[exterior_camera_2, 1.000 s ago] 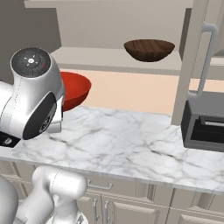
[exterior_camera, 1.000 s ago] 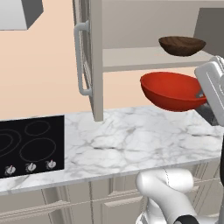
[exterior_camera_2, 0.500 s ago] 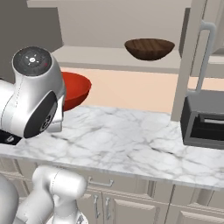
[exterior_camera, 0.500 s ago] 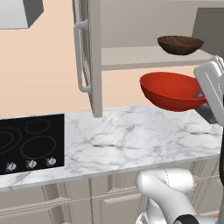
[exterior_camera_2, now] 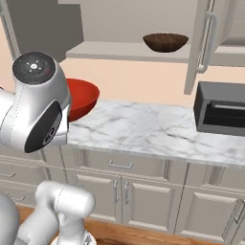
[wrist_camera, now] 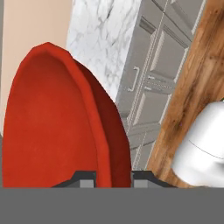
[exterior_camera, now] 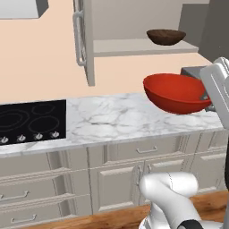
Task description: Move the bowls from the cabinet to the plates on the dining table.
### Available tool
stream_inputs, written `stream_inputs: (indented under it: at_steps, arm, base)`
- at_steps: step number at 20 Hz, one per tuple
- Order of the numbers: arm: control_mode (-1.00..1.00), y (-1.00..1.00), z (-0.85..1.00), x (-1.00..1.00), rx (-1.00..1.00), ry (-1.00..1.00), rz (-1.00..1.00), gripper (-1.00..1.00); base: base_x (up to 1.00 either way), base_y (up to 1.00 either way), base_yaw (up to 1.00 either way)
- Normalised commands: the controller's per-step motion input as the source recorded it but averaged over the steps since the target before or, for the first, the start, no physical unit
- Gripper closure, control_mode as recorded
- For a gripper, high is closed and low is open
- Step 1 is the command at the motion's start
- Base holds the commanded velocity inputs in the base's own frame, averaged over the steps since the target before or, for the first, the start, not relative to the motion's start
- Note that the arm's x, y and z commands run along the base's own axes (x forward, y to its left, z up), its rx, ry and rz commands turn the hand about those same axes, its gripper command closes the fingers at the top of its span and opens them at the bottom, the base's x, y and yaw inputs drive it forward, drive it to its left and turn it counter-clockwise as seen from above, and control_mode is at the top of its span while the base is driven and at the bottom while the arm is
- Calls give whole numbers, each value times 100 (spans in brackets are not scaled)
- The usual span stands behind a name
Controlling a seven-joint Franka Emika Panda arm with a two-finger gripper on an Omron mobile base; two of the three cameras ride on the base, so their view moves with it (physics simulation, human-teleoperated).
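My gripper is shut on the rim of the large glossy red bowl, one fingertip on each side of the wall. The red bowl hangs in the air well above counter height, in front of the marble counter, clear of the cabinet; it also shows behind my arm as the red bowl. The smaller dark brown bowl rests on the cabinet's open shelf, brown bowl in the right base view. The plates and the dining table are out of view.
The open cabinet door with its bar handle juts out at the left, another door at the right. A black cooktop lies in the marble counter. A dark boxy appliance stands on the counter. Drawer units and wood floor are below.
The whole picture has shifted: the base has backed away from the counter, so drawers and floor now show. The red bowl stays in my grip.
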Motion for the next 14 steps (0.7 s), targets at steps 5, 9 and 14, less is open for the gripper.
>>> stream_inputs:
  at_steps: [5, 9, 14]
  arm:
    - [100, 0, 0, 0, 0, 0, 0, 100]
    - [100, 0, 0, 0, 0, 0, 0, 100]
    - [100, 0, 0, 0, 0, 0, 0, 100]
  base:
    - [-54, 24, 10]
    - [-34, 63, 33]
    - [-31, 37, 51]
